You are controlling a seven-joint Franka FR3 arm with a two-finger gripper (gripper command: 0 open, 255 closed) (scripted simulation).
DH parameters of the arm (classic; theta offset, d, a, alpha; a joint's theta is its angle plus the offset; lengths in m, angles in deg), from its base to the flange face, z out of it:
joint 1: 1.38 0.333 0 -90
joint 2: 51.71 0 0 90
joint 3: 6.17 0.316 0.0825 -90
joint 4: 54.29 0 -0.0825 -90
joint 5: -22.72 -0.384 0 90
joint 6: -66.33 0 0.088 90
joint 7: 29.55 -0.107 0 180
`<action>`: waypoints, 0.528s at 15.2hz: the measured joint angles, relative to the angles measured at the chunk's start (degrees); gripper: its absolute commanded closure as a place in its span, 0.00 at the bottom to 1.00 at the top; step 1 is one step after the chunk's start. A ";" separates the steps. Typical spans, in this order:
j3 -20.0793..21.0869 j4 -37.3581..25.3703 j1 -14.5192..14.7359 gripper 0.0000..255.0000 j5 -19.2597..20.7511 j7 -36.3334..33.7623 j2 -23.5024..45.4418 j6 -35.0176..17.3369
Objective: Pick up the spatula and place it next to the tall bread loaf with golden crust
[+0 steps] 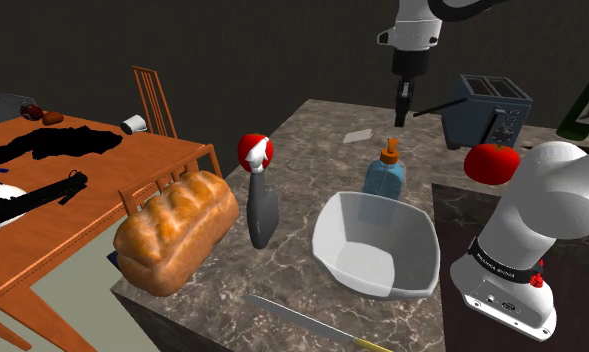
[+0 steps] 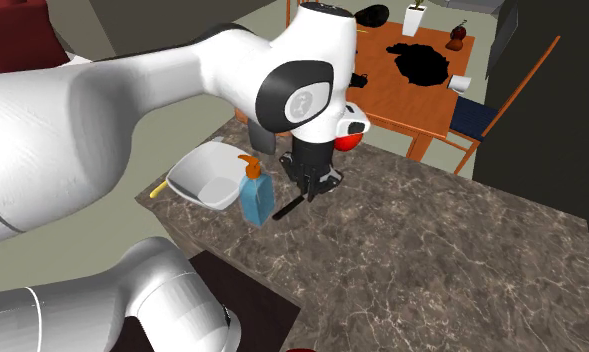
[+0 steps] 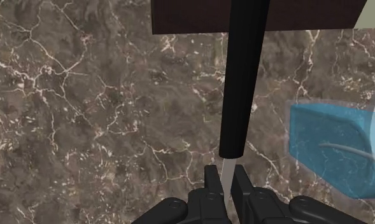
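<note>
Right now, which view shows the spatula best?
Wrist view: the spatula, black handle large, pale end clasped in the claw. Shoulder view: a thin dark bar. Second exterior view: a black stub under the claw.

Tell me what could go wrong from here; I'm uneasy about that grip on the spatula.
1. The gripper clasps the spatula by its thin silver end, the long black handle sticking out, so it may pivot or slip.
2. The blue soap bottle stands close by; the swinging handle could knock it.
3. The bread loaf lies at the counter's corner, so a placed spatula might slide off.
</note>
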 measured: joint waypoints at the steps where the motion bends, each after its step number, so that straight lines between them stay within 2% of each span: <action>1: 0.00 -0.88 0.00 1.00 -0.01 0.04 0.10 0.78; 5: 0.05 -3.91 0.02 1.00 -0.07 0.12 0.54 3.37; 8: 1.56 -6.79 0.78 1.00 -1.19 -1.66 4.26 2.61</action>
